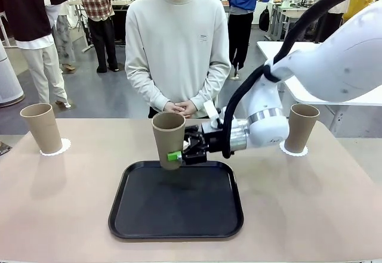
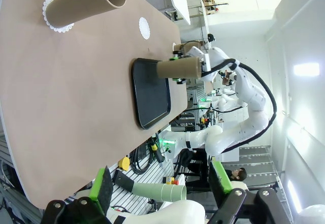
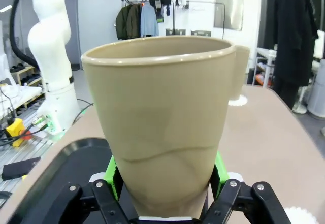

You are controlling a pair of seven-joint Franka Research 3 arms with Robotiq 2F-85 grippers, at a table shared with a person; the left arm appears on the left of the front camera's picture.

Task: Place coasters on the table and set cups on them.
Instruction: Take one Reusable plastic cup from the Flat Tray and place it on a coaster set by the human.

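Tan, tapered and upright, the third cup (image 1: 169, 139) stands clamped low down between the right gripper's (image 1: 177, 155) jaws above the tray's (image 1: 119, 215) far edge, its bare coaster (image 2: 144, 28) lying beyond the jaws, while the left gripper's (image 2: 160, 183) jaws gape empty.

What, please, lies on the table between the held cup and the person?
An empty coaster, on bare table beyond the tray, in the left wrist view. In the front view the cup in the right gripper hides it.
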